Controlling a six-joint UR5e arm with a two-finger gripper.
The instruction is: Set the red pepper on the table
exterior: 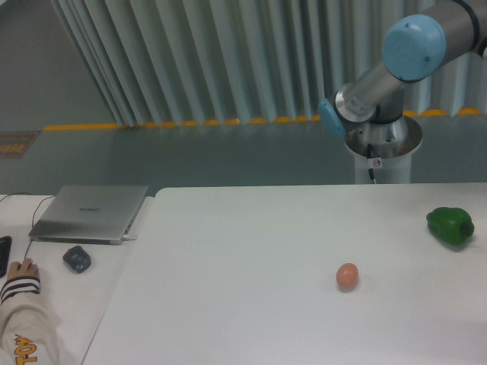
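Two items lie on the table (251, 251): green pepper (450, 226) at 3 o'clock, egg (347, 276) toward 5 o'clock. Red pepper: not in view, whereabouts unknown. My arm (396, 65) shows at 1 o'clock; my gripper lies outside the view, so spread or clamped I cannot tell. Placement judged not yet done

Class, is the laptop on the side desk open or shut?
Shut. The laptop lies flat on the desk, lid down, with no screen or keyboard showing.
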